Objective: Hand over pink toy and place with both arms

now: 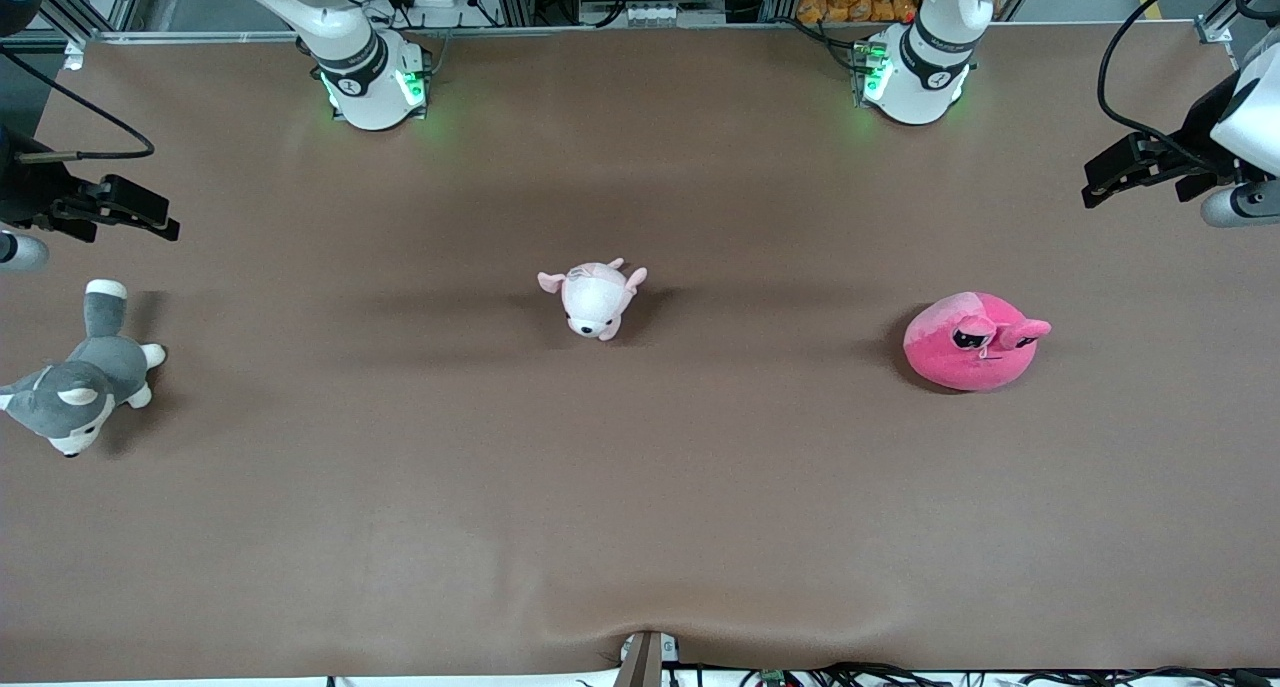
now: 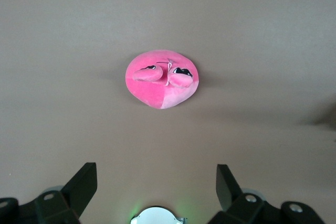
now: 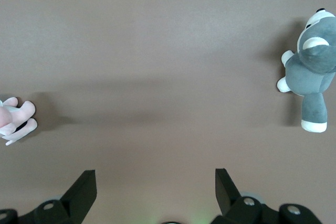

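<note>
I see the pink toy (image 1: 975, 342) resting flat on the bench (image 1: 640, 527), round, hot-pink, face up, ears toward the left arm's end, below my left end effector (image 1: 1095, 185), fingers spread, empty, right end effector (image 1: 160, 222) likewise spread, waiting

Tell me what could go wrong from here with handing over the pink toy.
1. The pink toy is round and soft, so the open left gripper, waiting at its end of the table, may pinch only fabric and slip.
2. The pale pink plush lies mid-table, where a handover might happen; a low pass could knock it.
3. The open right gripper waits near the husky plush and could brush it when moving in.
</note>
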{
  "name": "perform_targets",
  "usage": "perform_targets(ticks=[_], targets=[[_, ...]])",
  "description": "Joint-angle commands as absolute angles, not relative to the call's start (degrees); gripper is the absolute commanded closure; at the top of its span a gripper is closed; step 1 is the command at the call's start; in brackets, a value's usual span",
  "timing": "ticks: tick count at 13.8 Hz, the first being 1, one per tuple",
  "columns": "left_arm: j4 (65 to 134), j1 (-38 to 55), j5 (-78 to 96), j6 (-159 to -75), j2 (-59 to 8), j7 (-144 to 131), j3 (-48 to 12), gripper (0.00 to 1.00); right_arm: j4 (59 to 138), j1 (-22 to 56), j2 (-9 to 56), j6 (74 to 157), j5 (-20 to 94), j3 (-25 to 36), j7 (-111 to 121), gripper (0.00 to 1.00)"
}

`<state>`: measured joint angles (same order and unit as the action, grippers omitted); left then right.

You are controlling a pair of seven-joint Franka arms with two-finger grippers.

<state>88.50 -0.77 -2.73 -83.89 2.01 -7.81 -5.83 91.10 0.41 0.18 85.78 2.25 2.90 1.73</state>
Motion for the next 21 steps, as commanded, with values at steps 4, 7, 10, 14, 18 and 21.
perform_targets(ticks=[4, 7, 10, 14, 18, 21], targets=[[87.98, -1.58, -2.02, -83.67, 2.29, -6.5, -6.24, 0.0, 90.7, 0.62, 0.18, 85.43, 3.08, 3.16, 1.05, 0.0], [86.93, -1.5, -2.46, -83.67, 1.5, -7.03, -6.24, 0.0, 90.7, 0.62, 0.18, 85.52, 3.08, 3.16, 1.05, 0.0], [85.43, -1.67, -2.46, -83.67, 0.44, -7.12, -6.15, 0.0, 90.7, 0.53, 0.18, 85.43, 3.08, 3.16, 1.05, 0.0], [85.61, -1.93, -1.94, -83.76, 0.35, -7.73, -6.15, 0.0, 90.79, 0.62, 0.18, 85.52, 2.99, 3.16, 1.05, 0.0], [85.61, -3.16, -1.67, -83.76, 0.26, -7.73, -6.24, 0.0, 90.79, 0.53, 0.26, 85.61, 2.99, 3.16, 1.05, 0.0], [85.69, -3.16, -1.67, -83.76, 0.26, -7.73, -6.15, 0.0, 90.7, 0.35, 0.35, 85.69, 2.81, 3.16, 1.05, 0.0]])
